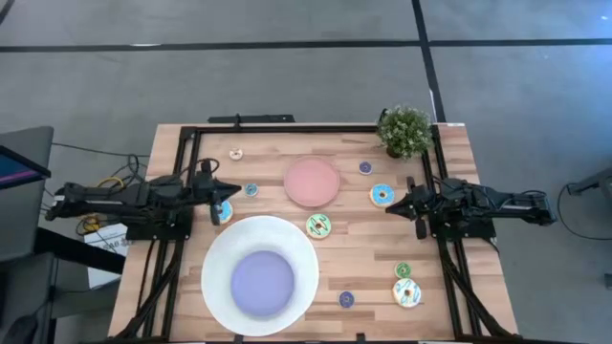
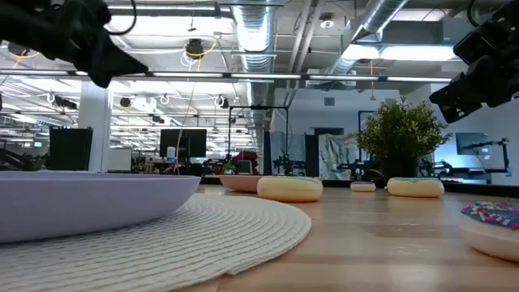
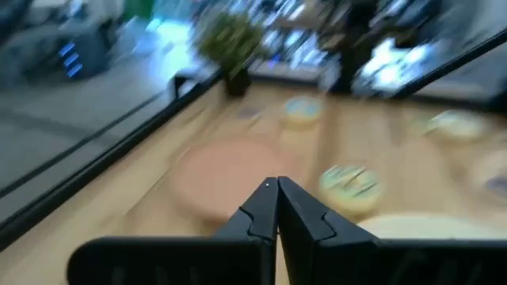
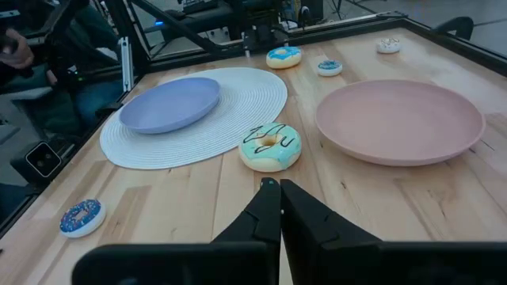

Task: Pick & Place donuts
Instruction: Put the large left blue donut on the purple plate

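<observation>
Several toy donuts lie flat on the wooden table. Among them are a green-iced one [image 1: 318, 225] [image 4: 270, 147] at the centre, a blue-iced one [image 1: 382, 195] before my right gripper, and a white sprinkled one [image 1: 407, 292] near the front right. Another blue one [image 1: 224, 212] lies just under my left gripper. Small ones lie around them, such as a cream one [image 1: 236, 153] and a purple one [image 1: 365, 167]. My left gripper [image 1: 227, 194] [image 3: 277, 190] hangs shut above the table's left side. My right gripper [image 1: 390, 205] [image 4: 279, 190] is shut at the right side. Neither holds anything.
A pink plate [image 1: 312, 182] sits at the centre back. A big white placemat with a lavender plate on it fills the front left. A potted plant [image 1: 404, 131] stands at the back right corner. A black frame [image 1: 287, 127] runs along the table's edges.
</observation>
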`<state>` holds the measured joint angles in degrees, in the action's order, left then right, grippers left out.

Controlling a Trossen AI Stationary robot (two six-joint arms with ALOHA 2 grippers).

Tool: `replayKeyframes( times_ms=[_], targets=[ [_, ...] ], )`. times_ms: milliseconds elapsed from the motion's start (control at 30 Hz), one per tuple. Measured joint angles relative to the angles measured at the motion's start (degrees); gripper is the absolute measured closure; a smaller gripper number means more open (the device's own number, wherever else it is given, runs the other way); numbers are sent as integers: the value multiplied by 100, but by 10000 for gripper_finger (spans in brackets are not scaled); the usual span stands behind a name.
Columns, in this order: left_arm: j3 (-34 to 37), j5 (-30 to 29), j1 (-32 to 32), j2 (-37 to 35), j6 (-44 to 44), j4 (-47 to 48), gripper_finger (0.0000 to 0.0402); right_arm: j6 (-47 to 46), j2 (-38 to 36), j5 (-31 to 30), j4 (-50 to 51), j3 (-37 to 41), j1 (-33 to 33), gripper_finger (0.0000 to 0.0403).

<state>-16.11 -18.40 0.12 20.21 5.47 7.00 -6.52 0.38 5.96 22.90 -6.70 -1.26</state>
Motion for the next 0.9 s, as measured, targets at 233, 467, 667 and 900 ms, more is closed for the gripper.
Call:
replayKeyframes(
  times_ms=[233,467,667,900],
  targets=[
    [-962,-845,177,1010,320,1645,389,2,2,0,0,0,-2,403],
    [-1608,-398,706,1881,488,2689,328,0,1,0,0,0,0,403],
    [-1894,336,1111,2619,439,3105,248,2,0,0,0,0,-2,403],
    [-2170,599,1337,3673,902,3614,167,0,1,0,0,-1,-2,403]
  ],
)
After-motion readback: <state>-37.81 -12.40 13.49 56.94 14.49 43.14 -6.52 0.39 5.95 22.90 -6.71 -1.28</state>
